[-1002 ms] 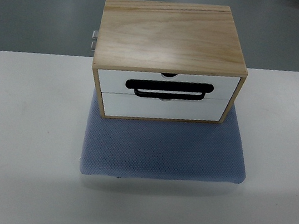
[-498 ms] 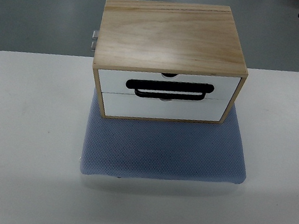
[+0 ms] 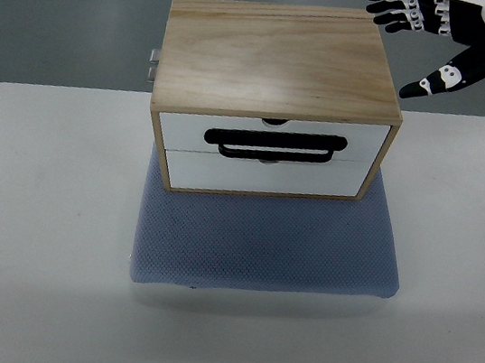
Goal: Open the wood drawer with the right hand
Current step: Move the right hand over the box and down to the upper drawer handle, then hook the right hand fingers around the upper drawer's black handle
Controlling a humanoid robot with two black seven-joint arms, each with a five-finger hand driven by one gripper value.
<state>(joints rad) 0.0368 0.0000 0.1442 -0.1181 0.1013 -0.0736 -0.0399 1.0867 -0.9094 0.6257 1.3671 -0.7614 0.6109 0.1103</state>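
1. The right hand (image 3: 447,34) is in the upper right corner of the view, with the fingers (image 3: 392,8) spread apart and holding nothing. It is above and behind the right rear corner of the wood drawer box (image 3: 276,77), well apart from the black handle (image 3: 275,144). To reach the handle it must travel around or over the box; if it goes too low, it may hit the wooden top or the right side wall.

2. The box stands on a blue mat (image 3: 266,240) on the white desk (image 3: 38,206), with both white drawer fronts closed. The mat looks soft, so I judge that a strong pull may drag the whole box forward instead of opening the drawer.

3. The handle is a thin flat loop, lying close to the seam between the upper drawer (image 3: 268,131) and the lower drawer (image 3: 262,175). The fingers may slip off it, or push against the wrong front.

4. The left hand is not in view, so nothing holds the box steady.
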